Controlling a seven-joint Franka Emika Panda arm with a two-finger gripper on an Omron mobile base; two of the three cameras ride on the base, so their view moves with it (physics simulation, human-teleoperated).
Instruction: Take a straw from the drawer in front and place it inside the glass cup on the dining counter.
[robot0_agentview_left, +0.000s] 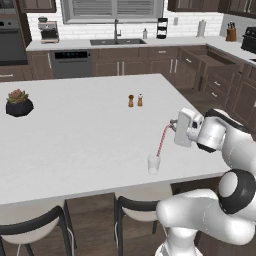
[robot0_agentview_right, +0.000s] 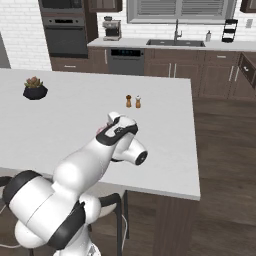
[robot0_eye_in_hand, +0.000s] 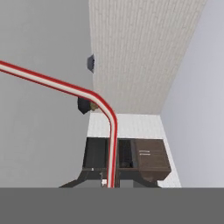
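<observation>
My gripper (robot0_agentview_left: 172, 125) hovers above the near right part of the dining counter (robot0_agentview_left: 75, 140), shut on the upper end of the straw (robot0_agentview_left: 163, 141). The thin red-pink straw slants down and to the left from the fingers. Its lower end reaches the mouth of the glass cup (robot0_agentview_left: 153, 164), which stands upright near the counter's front edge; whether the tip is inside I cannot tell. In the hand view the straw (robot0_eye_in_hand: 113, 131) rises from between the fingertips and curves off to the left. The drawer (robot0_agentview_left: 222, 64) stands pulled open at the far right cabinets.
Two small shakers (robot0_agentview_left: 135, 100) stand mid-counter behind the cup. A potted succulent (robot0_agentview_left: 19, 103) sits at the far left. Two chairs (robot0_agentview_left: 131, 207) are tucked under the counter's near edge. The counter's right edge (robot0_agentview_left: 200, 120) is close to my hand.
</observation>
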